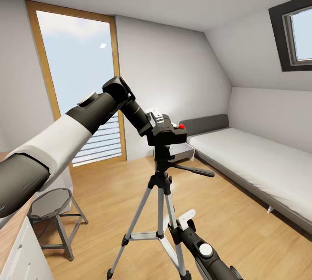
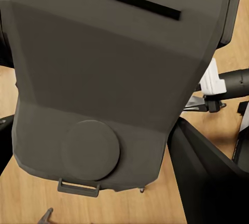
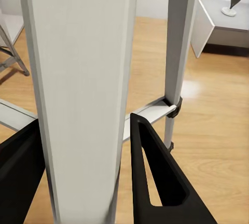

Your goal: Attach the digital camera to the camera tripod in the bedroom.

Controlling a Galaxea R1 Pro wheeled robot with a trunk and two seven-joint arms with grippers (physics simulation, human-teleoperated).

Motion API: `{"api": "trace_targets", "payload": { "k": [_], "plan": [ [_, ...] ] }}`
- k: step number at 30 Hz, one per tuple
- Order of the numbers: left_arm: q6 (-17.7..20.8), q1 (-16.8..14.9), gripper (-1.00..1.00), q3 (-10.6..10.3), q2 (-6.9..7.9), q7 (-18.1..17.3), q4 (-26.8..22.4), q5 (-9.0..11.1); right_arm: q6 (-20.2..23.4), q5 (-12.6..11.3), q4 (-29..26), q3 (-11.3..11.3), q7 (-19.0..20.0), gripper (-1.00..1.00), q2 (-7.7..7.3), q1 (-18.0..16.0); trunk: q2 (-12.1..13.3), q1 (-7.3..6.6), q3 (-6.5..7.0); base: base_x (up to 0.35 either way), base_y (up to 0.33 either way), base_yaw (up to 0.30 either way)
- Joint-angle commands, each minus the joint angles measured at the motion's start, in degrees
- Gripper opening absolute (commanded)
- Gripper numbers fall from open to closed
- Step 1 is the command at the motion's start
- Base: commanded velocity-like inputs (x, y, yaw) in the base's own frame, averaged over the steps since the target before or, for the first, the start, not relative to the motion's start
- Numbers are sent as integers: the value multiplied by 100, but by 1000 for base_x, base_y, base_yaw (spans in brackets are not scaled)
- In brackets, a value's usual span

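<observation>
Matt black digital camera [image 1: 167, 129] – smooth silver metal legs on the camera tripod [image 1: 159, 210] – light wood floor [image 1: 242, 223].

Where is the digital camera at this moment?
In the head view, the digital camera sits on top of the camera tripod, near the picture's centre, at the left gripper, with the bed behind it.

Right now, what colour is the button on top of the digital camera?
Red; the button on the digital camera shows best in the head view.

Cam [image 1: 167, 130] atop tripod [image 1: 160, 210], L hand [image 1: 156, 120]
</observation>
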Motion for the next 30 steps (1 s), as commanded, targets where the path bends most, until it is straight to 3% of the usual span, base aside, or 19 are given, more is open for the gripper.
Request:
{"api": "trace_targets", "payload": {
  "k": [1,30],
  "plan": [
    [60,-3,-100,-1,0,-56,-5,-61,7,36,67,-1,17,-100,1,3,-1,3,-4,0,0,0],
    [60,-2,-100,-8,22,-56,-2,-61,-210,38,76,-8,17,-100,1,3,-1,3,-4,0,0,0]
  ]
}}
